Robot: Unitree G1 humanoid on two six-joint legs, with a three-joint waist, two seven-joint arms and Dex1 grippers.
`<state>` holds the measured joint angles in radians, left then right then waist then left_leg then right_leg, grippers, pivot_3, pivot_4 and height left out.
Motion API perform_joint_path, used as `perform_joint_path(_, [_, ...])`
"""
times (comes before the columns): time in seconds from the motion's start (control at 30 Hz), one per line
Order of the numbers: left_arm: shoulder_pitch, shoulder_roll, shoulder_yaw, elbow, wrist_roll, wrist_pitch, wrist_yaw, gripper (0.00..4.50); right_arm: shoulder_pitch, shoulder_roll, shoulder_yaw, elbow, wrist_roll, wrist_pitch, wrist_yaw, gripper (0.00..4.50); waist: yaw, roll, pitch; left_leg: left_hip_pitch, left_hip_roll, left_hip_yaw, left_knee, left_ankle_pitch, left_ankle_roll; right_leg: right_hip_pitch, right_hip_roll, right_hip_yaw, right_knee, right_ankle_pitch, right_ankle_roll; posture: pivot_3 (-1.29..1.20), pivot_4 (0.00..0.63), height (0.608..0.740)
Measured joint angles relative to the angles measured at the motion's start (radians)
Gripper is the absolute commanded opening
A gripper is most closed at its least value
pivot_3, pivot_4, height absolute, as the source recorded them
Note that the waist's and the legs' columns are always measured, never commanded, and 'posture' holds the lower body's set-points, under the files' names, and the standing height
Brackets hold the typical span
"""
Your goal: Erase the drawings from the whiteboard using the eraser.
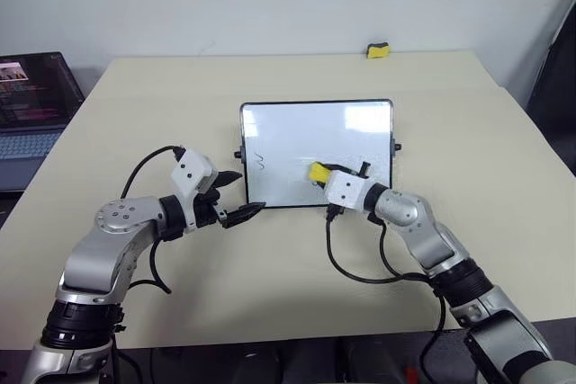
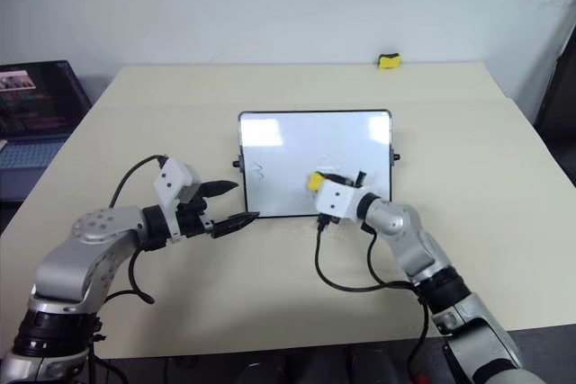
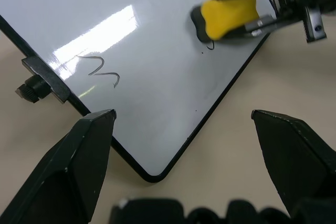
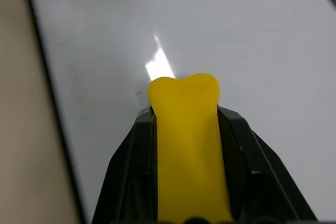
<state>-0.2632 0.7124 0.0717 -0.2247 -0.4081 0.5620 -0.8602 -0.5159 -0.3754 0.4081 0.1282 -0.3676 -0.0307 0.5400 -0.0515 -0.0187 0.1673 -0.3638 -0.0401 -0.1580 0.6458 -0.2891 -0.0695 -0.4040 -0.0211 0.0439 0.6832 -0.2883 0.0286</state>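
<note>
**Eraser pressed to the whiteboard**

The right tool [image 1: 321, 173] reaches in low from the right, clamped on the yellow eraser [image 1: 318, 171], which sits on the whiteboard [image 1: 297, 128] near its lower middle. The left tool [image 1: 236, 195] hovers spread wide and empty at the board's near-left corner. One drawing [image 1: 257, 164] remains at the left edge. The board lies on a beige desk [image 1: 270, 285]; a second yellow block [image 1: 378, 49] sits at the far edge, a laptop [image 1: 31, 101] beyond the left side.

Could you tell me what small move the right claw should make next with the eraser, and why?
Probably a short wipe over the small dark mark right beside the eraser, then on toward the squiggle near the whiteboard's left edge. The right claw is shut on the eraser over the board's lower middle, and that squiggle is untouched. The left claw is open at the near left corner.
</note>
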Motion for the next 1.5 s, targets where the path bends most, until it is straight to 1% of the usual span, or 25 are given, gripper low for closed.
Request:
perform_joint_path(0.1, [0.0, 0.0, 0.0, 0.0, 0.0, 0.0, 0.0, 4.5, 0.005, -0.007, 0.012, -0.003, -0.006, 0.001, 0.026, 1.2, -0.002, 0.0, 0.0, 0.0, 0.0, 0.0, 0.001, 0.0, 0.0, 0.0, 0.0, 0.0, 0.001, 0.0, 0.0, 0.0, 0.15, 0.74])
perform_joint_path(0.33, [0.0, 0.0, -0.003, 0.0, 0.0, 0.0, -0.001, 4.5, -0.024, -0.008, 0.002, 0.007, -0.025, 0.007, -0.024, 1.2, -0.001, 0.0, 0.0, 0.0, 0.0, 0.0, 0.001, 0.0, -0.001, 0.0, 0.0, 0.0, 0.001, 0.0, 0.0, 0.0, 0.15, 0.74])
perform_joint_path(0.5, [0.0, 0.0, -0.006, 0.0, 0.0, 0.0, -0.001, 4.5, -0.021, -0.011, -0.008, -0.001, -0.012, 0.022, -0.016, 1.2, 0.001, 0.0, 0.0, 0.0, 0.0, 0.0, 0.001, 0.0, 0.0, 0.0, 0.0, 0.0, 0.001, 0.0, 0.0, 0.0, 0.15, 0.74])
perform_joint_path(0.73, [0.0, 0.0, -0.006, 0.0, -0.001, 0.0, -0.002, 4.5, 0.045, -0.025, -0.003, -0.06, 0.029, 0.078, 0.098, 1.2, 0.001, 0.0, 0.0, 0.0, 0.0, 0.0, 0.001, 0.0, 0.0, 0.001, 0.0, 0.0, 0.001, 0.0, 0.0, 0.0, 0.15, 0.74])
perform_joint_path(0.8, [0.001, -0.001, -0.006, 0.0, -0.001, 0.0, -0.001, 4.5, 0.052, -0.017, -0.001, -0.062, 0.038, 0.079, 0.098, 1.2, 0.001, 0.0, 0.0, 0.0, 0.0, -0.001, 0.001, 0.0, 0.0, 0.001, 0.0, 0.0, 0.001, 0.0, 0.0, 0.0, 0.15, 0.74])
perform_joint_path(0.87, [0.001, -0.001, -0.006, 0.0, -0.001, 0.0, -0.002, 4.5, 0.052, 0.001, -0.015, -0.06, 0.046, 0.078, 0.075, 1.2, -0.001, 0.0, 0.0, 0.0, 0.0, -0.001, 0.001, 0.0, 0.0, 0.0, 0.0, 0.0, 0.001, 0.0, 0.0, 0.0, 0.15, 0.74])
perform_joint_path(0.97, [0.006, -0.002, -0.007, 0.0, -0.001, 0.0, -0.002, 4.5, 0.012, 0.041, -0.098, -0.038, 0.058, 0.06, -0.043, 1.2, -0.002, 0.0, 0.0, 0.0, 0.0, -0.001, 0.0, 0.001, -0.001, -0.001, 0.0, 0.0, 0.001, 0.0, 0.0, 0.0, 0.15, 0.74])
perform_joint_path(1.07, [0.009, -0.002, -0.007, 0.0, -0.001, 0.0, -0.002, 4.5, -0.036, 0.035, -0.183, -0.012, 0.054, 0.044, -0.15, 1.2, 0.001, 0.0, 0.0, 0.0, 0.0, -0.001, 0.0, 0.001, -0.002, 0.0, 0.0, 0.0, 0.0, 0.0, 0.0, 0.0, 0.15, 0.74])
perform_joint_path(1.13, [0.017, -0.002, -0.007, 0.0, -0.001, 0.0, -0.002, 4.5, -0.037, 0.025, -0.209, 0.019, 0.049, 0.043, -0.194, 1.2, 0.004, 0.0, 0.0, -0.001, 0.0, 0.0, -0.001, 0.001, -0.002, 0.0, 0.0, 0.0, -0.001, 0.0, 0.0, 0.0, 0.15, 0.74])
perform_joint_path(1.2, [0.017, -0.002, -0.007, 0.0, -0.001, 0.0, -0.003, 4.5, -0.032, 0.024, -0.209, 0.028, 0.042, 0.04, -0.207, 1.2, 0.003, 0.0, 0.0, -0.001, 0.0, 0.001, -0.001, 0.001, -0.001, -0.001, 0.0, 0.0, -0.001, 0.0, 0.0, 0.0, 0.15, 0.74])
perform_joint_path(1.3, [0.017, -0.002, -0.007, 0.0, -0.002, -0.001, -0.007, 4.5, -0.019, 0.01, -0.207, 0.027, 0.036, 0.041, -0.202, 1.2, 0.003, -0.001, 0.0, 0.0, 0.0, 0.001, 0.0, 0.0, 0.0, 0.001, 0.0, 0.0, -0.001, 0.0, 0.0, 0.0, 0.15, 0.74])
perform_joint_path(1.4, [0.017, -0.002, -0.007, -0.001, -0.005, -0.002, -0.026, 4.5, 0.021, -0.007, -0.18, -0.001, 0.037, 0.048, -0.144, 1.2, 0.003, -0.002, -0.003, 0.003, 0.0, 0.001, 0.001, -0.001, 0.002, 0.005, 0.0, -0.001, -0.001, 0.001, 0.0, 0.0, 0.15, 0.74])
perform_joint_path(1.5, [0.018, -0.002, -0.008, -0.002, -0.008, -0.003, -0.039, 4.5, 0.07, -0.008, -0.126, -0.033, 0.039, 0.061, -0.07, 1.2, -0.002, -0.002, -0.003, 0.014, 0.0, 0.001, -0.001, -0.001, 0.003, 0.016, 0.001, 0.0, -0.002, 0.0, 0.0, 0.0, 0.15, 0.74])
